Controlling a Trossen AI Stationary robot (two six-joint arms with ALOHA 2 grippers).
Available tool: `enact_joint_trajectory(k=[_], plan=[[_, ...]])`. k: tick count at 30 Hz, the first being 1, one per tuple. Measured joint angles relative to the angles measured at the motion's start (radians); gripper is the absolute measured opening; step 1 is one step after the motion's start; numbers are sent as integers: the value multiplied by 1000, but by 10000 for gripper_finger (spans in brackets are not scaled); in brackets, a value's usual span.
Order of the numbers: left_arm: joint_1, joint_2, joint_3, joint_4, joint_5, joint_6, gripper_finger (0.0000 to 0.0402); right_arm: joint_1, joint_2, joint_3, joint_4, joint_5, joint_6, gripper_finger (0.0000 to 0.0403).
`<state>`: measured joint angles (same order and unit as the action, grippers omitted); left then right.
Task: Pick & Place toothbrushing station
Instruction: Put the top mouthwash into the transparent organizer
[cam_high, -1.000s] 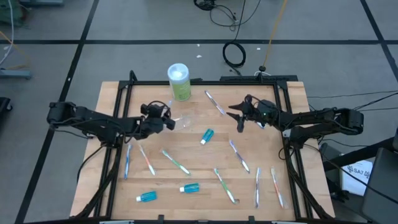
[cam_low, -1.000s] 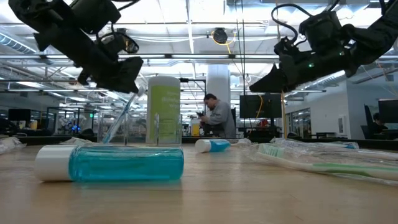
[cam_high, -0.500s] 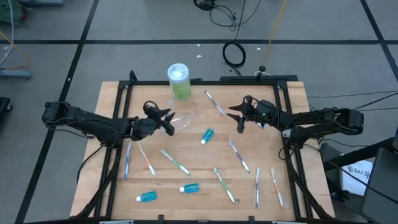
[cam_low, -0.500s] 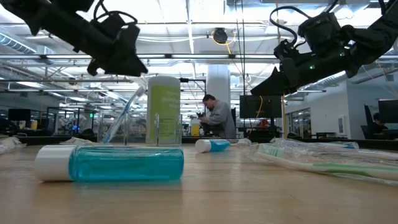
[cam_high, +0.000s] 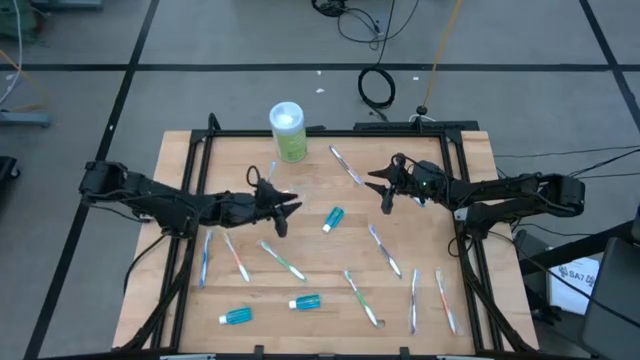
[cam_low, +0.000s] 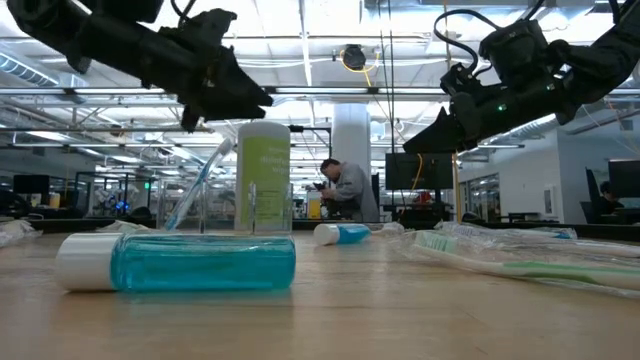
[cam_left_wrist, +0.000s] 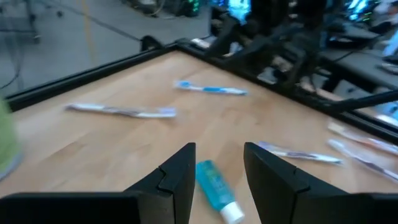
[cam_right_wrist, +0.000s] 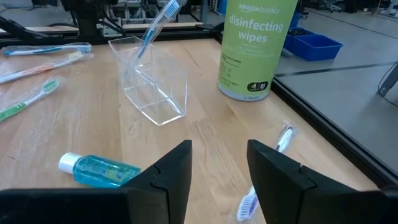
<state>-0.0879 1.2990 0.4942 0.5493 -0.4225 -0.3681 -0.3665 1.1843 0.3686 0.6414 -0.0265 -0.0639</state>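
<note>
A wooden table (cam_high: 470, 300) stands on a grey floor, an open hall with a person (cam_low: 345, 190) beyond it. The left gripper (cam_high: 284, 210) hovers near the table's middle, fingers parted and empty, high up and to the left of a blue bottle. The right gripper (cam_high: 382, 187) hangs toward the far right, likewise released. The clear cup (cam_right_wrist: 149, 81) stands near the far edge beside a green wipes canister (cam_high: 287, 131), apparently with one blue toothbrush (cam_right_wrist: 155, 22) leaning inside. Other toothbrushes (cam_high: 283, 261) and two more bottles (cam_high: 306, 301) lie scattered toward the near edge.
</note>
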Motion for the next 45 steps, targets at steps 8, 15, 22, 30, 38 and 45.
enact_joint_trajectory(k=[8,15,22,30,38,45], plan=[[-24,137,-1,217,53,75,141,0,0,0,6,0,-6,146],[-82,271,48,315,8,125,141,0,0,0,72,0,-59,146],[-107,407,189,241,3,165,141,0,0,0,211,0,-61,146],[-119,470,276,14,-108,39,162,0,0,0,236,0,-54,146],[-149,537,284,43,-170,-32,227,1,0,0,230,0,-20,146],[-162,613,284,83,-276,-73,232,1,0,0,229,0,-19,146]])
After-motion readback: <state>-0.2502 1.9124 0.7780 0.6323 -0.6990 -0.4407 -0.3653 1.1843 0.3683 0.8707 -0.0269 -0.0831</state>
